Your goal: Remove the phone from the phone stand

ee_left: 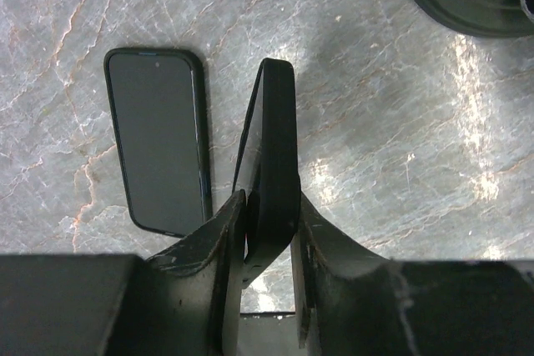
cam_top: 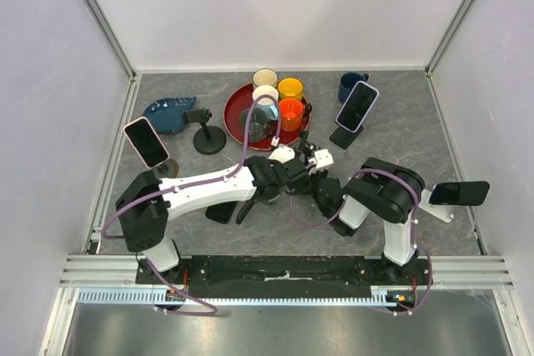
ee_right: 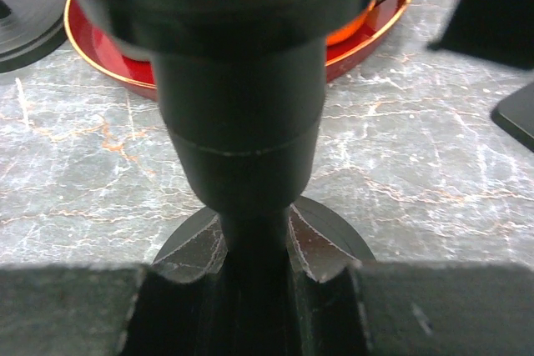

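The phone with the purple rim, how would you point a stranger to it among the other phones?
Find the round red tray of cups at the back of the table. Right of it, before a dark blue mug, a phone leans on a black stand. Only this one has a lilac rim.
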